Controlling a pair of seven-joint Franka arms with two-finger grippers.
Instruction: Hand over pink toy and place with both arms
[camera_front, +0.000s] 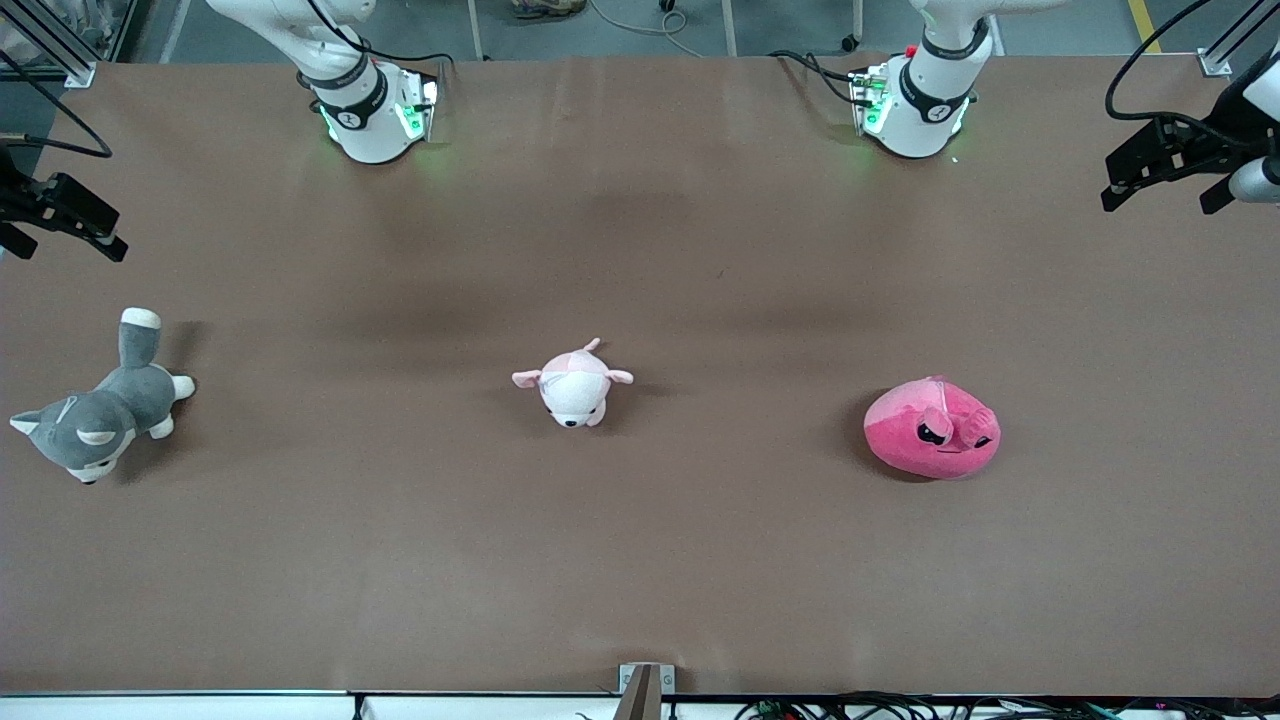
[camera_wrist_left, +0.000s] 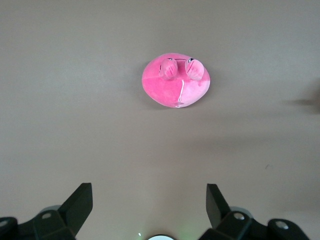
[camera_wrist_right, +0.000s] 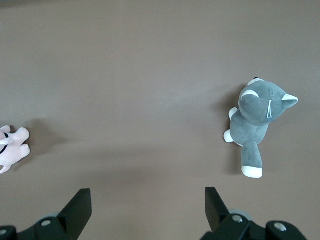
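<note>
With the table (camera_front: 640, 560) read as a clock face in the front view, the right gripper (camera_front: 60, 232) is being held in the air at about ten o'clock, over the table's edge at the right arm's end. Its fingers (camera_wrist_right: 80, 207) are being kept spread wide in the right wrist view, with nothing between them and only bare tabletop under the right gripper (camera_wrist_right: 147, 202).

A grey husky (camera_front: 100, 420) is being seen lying on its side at about nine o'clock, near the right arm's end and nearer to the front camera than the ground under that gripper. In the right wrist view the husky (camera_wrist_right: 257, 122) is being shown well apart from the fingers.

A pale plush (camera_front: 572, 385) is being seen resting at the centre of the dial, its nose turned toward six o'clock. Only part of the pale plush (camera_wrist_right: 12, 147) is being caught in the right wrist view.

The pink toy (camera_front: 932, 428) is being seen lying on the table at about three o'clock of the pale plush, well apart from it and toward the left arm's end. It is being touched by neither gripper.

The left gripper (camera_front: 1165, 195) is being held in the air at about two o'clock, over the table's edge at the left arm's end. In the left wrist view its fingers (camera_wrist_left: 80, 202) are being kept spread wide and empty, and the pink toy (camera_wrist_left: 175, 82) is being shown well clear of the left gripper (camera_wrist_left: 148, 200).
</note>
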